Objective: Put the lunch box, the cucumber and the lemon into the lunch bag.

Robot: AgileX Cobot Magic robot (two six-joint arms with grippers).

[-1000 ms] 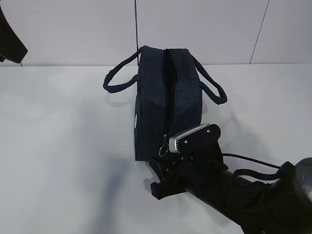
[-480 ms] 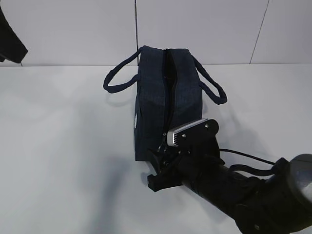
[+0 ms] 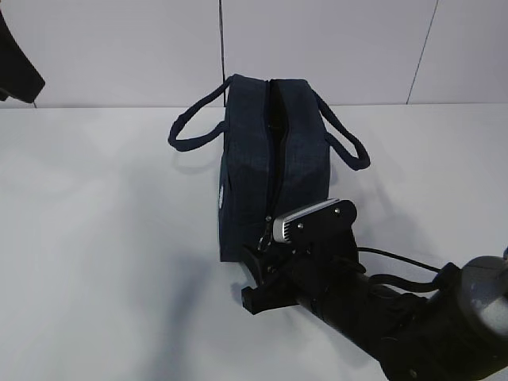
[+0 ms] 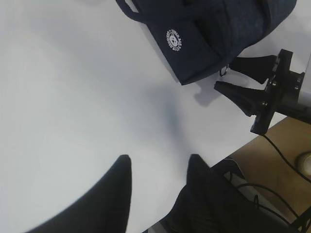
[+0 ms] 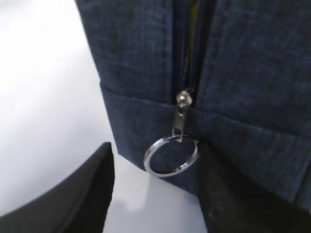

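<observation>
The navy lunch bag (image 3: 270,167) stands upright mid-table, its top zipper parted along its length. My right gripper (image 3: 258,258) is open at the bag's near end. In the right wrist view its jaws (image 5: 155,150) stand on either side of the metal ring pull (image 5: 171,155), which hangs from the zipper slider (image 5: 183,99) close to the right finger (image 5: 218,194). A thin yellow-green strip (image 5: 193,34) shows through the zipper gap. The lunch box, cucumber and lemon are not identifiable in any view. My left gripper (image 4: 159,162) is open over bare table, away from the bag (image 4: 214,34).
The white table (image 3: 95,238) stretches left of the bag. The left arm (image 3: 16,71) sits at the far left corner. The table's near edge, with cables and brown floor (image 4: 286,145) beyond it, shows in the left wrist view.
My right gripper shifted slightly at the bag's near end, staying at the ring pull. Its jaws kept the same gap. The bag has not moved.
</observation>
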